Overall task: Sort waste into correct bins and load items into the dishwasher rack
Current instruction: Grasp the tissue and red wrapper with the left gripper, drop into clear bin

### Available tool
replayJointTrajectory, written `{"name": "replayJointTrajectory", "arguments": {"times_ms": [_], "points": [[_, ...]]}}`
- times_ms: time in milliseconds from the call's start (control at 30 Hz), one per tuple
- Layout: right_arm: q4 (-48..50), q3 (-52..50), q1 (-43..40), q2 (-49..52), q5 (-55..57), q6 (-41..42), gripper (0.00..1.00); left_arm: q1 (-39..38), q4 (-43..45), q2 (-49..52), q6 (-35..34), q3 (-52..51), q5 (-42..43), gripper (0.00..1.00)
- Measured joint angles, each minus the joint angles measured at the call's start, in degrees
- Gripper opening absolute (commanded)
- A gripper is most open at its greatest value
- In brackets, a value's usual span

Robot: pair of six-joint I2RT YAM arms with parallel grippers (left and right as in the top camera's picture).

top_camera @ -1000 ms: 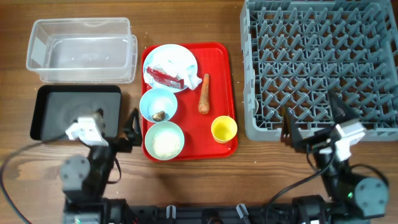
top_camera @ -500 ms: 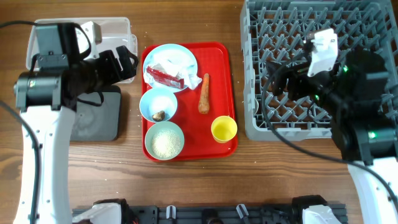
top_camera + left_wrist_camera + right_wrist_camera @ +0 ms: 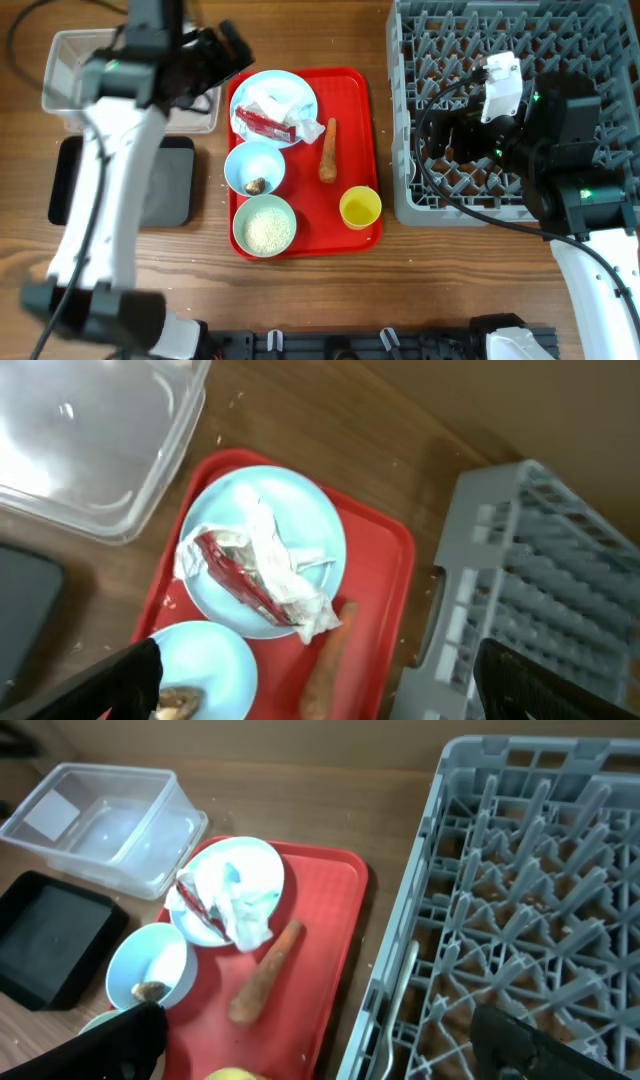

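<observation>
On the red tray [image 3: 352, 120], a pale blue plate [image 3: 282, 92] holds the red wrapper [image 3: 264, 123] and white tissue [image 3: 305, 128]. Beside it lie the carrot [image 3: 328, 152], a pale blue bowl [image 3: 252, 162] with the brown lump [image 3: 256, 186], a pale green bowl [image 3: 264, 226] of rice and the yellow cup [image 3: 360, 207]. My left gripper [image 3: 222, 48] is open and empty, high over the plate's back-left edge [image 3: 262, 550]. My right gripper [image 3: 440, 135] is open and empty over the left part of the dishwasher rack [image 3: 520, 60], looking at the carrot [image 3: 265, 985].
The clear tub [image 3: 70, 85] stands at the back left, partly hidden by my left arm. The black tray [image 3: 165, 190] lies in front of it. The rack's near-left wall [image 3: 400, 970] borders the red tray. Bare wooden table runs along the front.
Both arms reached in from the table's front edge. My left gripper swung to the back, over the tub and toward the plate. My right gripper moved over the rack's left part.
</observation>
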Motion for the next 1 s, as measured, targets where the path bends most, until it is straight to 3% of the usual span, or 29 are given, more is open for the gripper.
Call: {"name": "replayJointTrajectory", "arguments": {"times_ms": [167,533,633,700,767,800,1000], "points": [[-2.1,0.0,0.0,0.0,0.0,0.2,1.0,-3.7,3.5,16.5,-11.5,0.9,-6.5,1.0],[-3.0,0.0,0.0,0.0,0.0,0.2,1.0,-6.2,5.0,30.7,-13.5,0.9,-7.3,0.98],[-3.5,0.0,0.0,0.0,0.0,0.2,1.0,-6.2,5.6,33.7,-13.7,0.9,-7.8,0.79],[-3.8,0.0,0.0,0.1,0.0,0.3,1.0,-6.2,6.0,33.9,-13.9,1.0,-8.2,0.51],[-4.1,0.0,0.0,0.4,0.0,0.4,1.0,-6.2,6.1,34.3,-14.1,1.4,-8.6,0.13],[-4.3,0.0,0.0,0.7,0.0,0.4,1.0,-6.2,6.1,34.4,-14.3,1.4,-8.6,0.04],[-4.3,0.0,0.0,0.9,0.0,0.4,1.0,-6.2,6.5,34.6,-14.3,1.6,-6.9,0.04]]}}
